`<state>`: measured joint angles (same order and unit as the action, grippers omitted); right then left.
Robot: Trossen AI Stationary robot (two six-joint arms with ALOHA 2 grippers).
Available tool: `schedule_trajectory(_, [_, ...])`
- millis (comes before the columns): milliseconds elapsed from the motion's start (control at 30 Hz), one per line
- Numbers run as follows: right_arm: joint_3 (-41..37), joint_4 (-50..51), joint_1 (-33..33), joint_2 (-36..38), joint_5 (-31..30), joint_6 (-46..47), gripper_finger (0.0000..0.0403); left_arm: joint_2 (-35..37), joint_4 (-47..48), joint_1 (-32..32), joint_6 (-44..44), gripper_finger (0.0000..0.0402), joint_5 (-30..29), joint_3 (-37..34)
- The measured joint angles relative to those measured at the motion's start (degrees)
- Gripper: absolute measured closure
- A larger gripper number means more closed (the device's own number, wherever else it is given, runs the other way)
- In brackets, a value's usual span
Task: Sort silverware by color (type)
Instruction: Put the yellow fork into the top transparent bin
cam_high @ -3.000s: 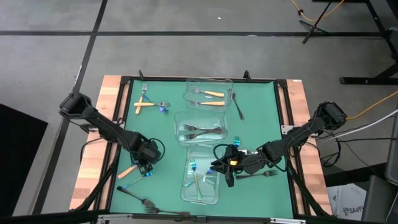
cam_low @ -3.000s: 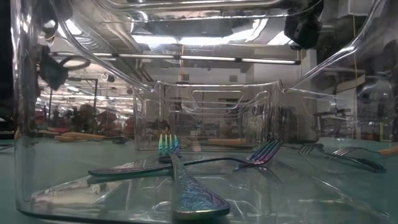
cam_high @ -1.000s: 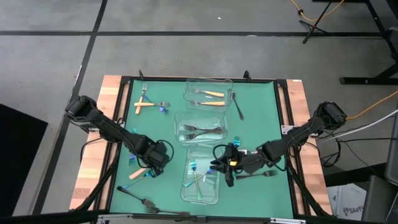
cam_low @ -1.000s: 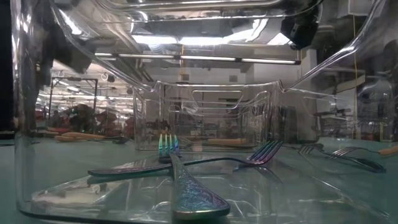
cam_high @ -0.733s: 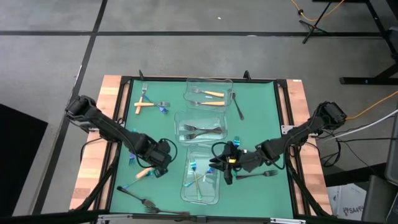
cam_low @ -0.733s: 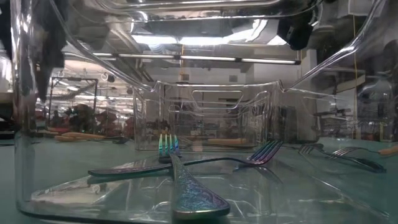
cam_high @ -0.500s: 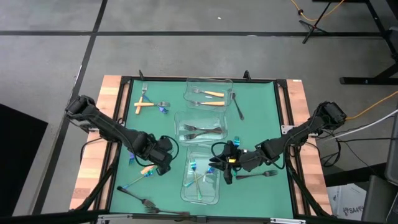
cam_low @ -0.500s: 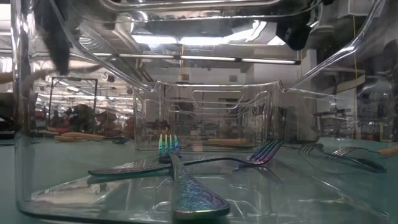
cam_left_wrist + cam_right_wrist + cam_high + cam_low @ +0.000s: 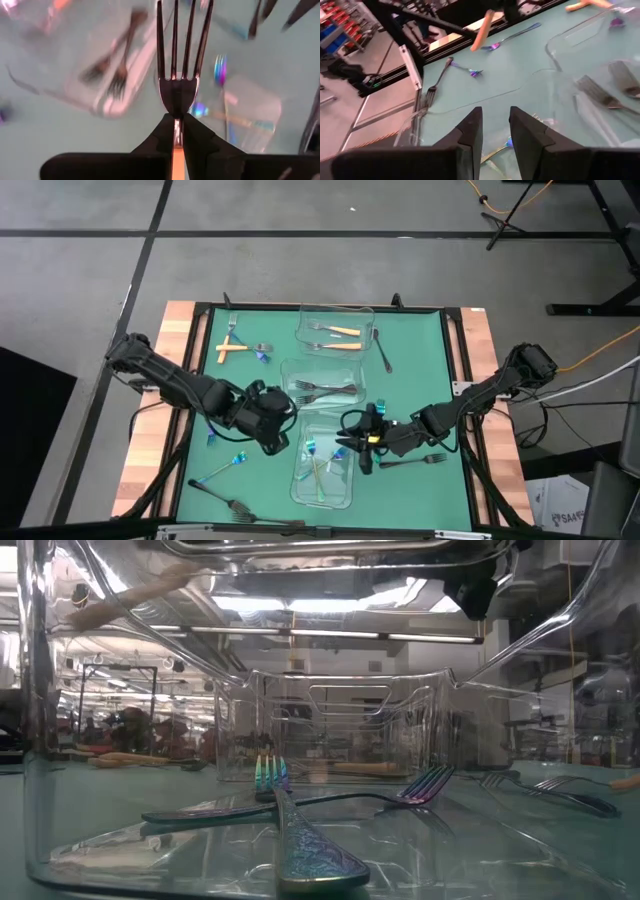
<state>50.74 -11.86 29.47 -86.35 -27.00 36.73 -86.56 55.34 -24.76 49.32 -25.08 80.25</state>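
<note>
My left gripper [image 9: 272, 430] hangs left of the containers, shut on an orange-handled fork [image 9: 176, 60]. The fork's silver tines stick out past the fingertips. Its orange handle [image 9: 481, 30] shows in the right wrist view and also in the low view [image 9: 130, 595]. My right gripper [image 9: 365, 452] stands open at the right edge of the near container [image 9: 345, 498], with nothing between its fingers [image 9: 470, 135]. That container holds blue forks [image 9: 318, 470]. Dark forks [image 9: 322, 388] lie in the middle container, orange-handled ones [image 9: 335, 330] in the far container. My left gripper pinches the fork's neck [image 9: 176, 116], just behind the base of the tines, between its two fingers. The fork lies along the fingers, tines ahead, handle running back between them. The fingers slant downward. The fork is lifted clear of the table.
Loose forks lie on the green mat: a blue one [image 9: 225, 470] and a dark one [image 9: 225, 502] near left, several at the far left [image 9: 238, 346], a dark one [image 9: 383, 352] far right, another [image 9: 412, 461] beside my right arm.
My left gripper has risen and moved toward the table's right and far side, toward the middle container, tipping up as it went. It closed. The orange-handled fork has come off the mat and is lifted clear with it.
</note>
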Motion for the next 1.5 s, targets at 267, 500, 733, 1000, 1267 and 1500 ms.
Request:
schedule_trajectory(267, [0.00,-0.48,0.00,0.00,-9.49,-1.52,0.0315,0.04,-8.23,0.49,-6.65,0.0386,-10.91,1.58])
schedule_trajectory(500, [0.00,-3.29,-1.09,0.00,-10.96,-7.42,0.0315,0.02,-16.07,2.45,-10.34,0.0386,-15.75,1.55])
schedule_trajectory(733, [0.00,-5.14,-5.74,0.00,-11.00,-11.21,0.0315,-1.02,-22.02,4.53,-14.00,0.0386,-17.28,1.51])
schedule_trajectory(1000, [0.00,-7.80,-9.46,0.00,-3.40,-18.70,0.0315,-2.97,-26.82,6.64,-17.66,0.0386,-19.62,1.44])
schedule_trajectory(1267, [0.00,-8.19,-9.41,0.00,-6.35,-22.24,0.0315,-4.30,-31.96,8.26,-18.42,0.0386,-20.31,1.50])
schedule_trajectory(1500, [-0.02,-9.34,-10.14,0.00,-9.56,-22.17,0.0315,-5.36,-36.27,8.25,-18.39,0.0386,-20.77,1.47])
